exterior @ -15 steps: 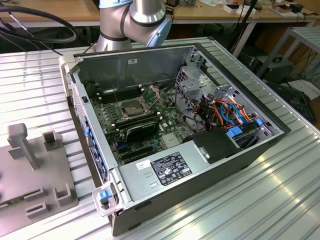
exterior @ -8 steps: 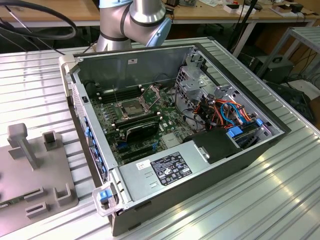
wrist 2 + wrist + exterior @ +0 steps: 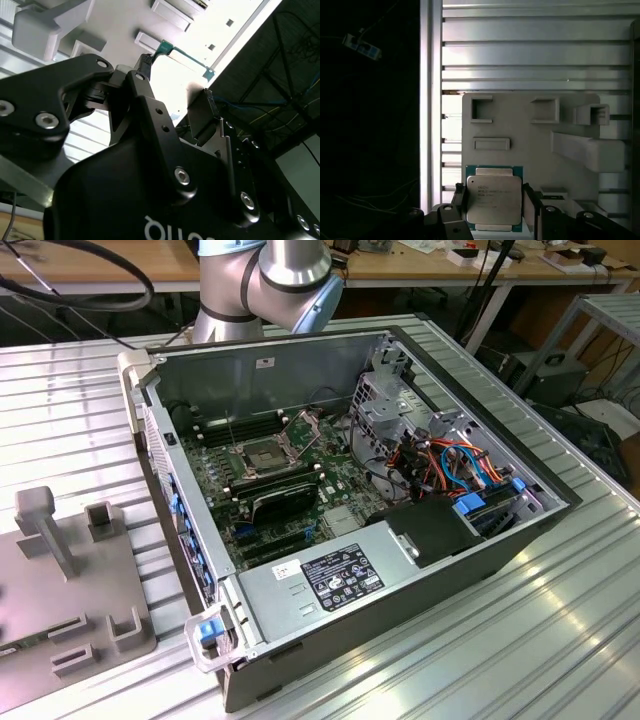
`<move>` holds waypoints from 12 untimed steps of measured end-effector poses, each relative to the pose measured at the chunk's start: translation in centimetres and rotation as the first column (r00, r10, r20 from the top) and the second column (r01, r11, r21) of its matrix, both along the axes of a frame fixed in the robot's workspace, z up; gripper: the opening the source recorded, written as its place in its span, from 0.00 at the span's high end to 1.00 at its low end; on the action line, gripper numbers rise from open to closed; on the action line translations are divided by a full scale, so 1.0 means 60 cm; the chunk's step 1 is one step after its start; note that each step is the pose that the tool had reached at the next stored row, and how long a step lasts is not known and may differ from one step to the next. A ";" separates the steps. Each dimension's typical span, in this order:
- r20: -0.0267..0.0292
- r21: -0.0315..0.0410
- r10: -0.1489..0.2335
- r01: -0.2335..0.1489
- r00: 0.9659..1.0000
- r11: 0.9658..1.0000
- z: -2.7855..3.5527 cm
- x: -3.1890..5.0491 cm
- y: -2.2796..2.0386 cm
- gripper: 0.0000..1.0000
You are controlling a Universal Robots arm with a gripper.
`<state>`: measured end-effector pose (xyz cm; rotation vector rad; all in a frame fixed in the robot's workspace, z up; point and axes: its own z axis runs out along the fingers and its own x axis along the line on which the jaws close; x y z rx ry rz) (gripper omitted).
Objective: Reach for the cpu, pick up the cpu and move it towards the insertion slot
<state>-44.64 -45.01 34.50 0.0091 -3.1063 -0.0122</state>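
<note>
**A:** How are the jaws found to be set?

**B:** They are drawn in to the chip's width. In the first wrist view the gripper (image 3: 493,202) is seen clamped on the cpu (image 3: 493,192). The cpu is held flat by two opposite edges, with one dark finger (image 3: 458,201) pressed at each side.

**A:** Is that borne out elsewhere?

**B:** In the second wrist view the chip's broad face is seen, washed out to white with green at its border, between the fingertips.

**A:** What is seen past the jaws?

**B:** A grey fixture plate (image 3: 535,145) with raised brackets is seen beyond them, behind the chip. It is laid on the ribbed metal table (image 3: 520,55).

**A:** And the insertion slot?

**B:** The insertion slot (image 3: 262,453) is seen in the exterior view. It is set on the motherboard inside the open computer case (image 3: 260,370), with its metal bracket raised. How far it lies from the jaws cannot be told.
</note>
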 end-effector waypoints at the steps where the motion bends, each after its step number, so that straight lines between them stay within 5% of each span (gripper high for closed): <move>1: 0.000 0.000 0.000 0.000 1.000 1.000 0.001 0.000 0.0000 0.46; 7: 0.000 0.000 0.000 0.000 1.000 1.000 0.013 0.000 0.0000 0.46; 12: 0.000 0.000 0.000 0.000 1.000 1.000 0.042 0.000 0.0000 0.46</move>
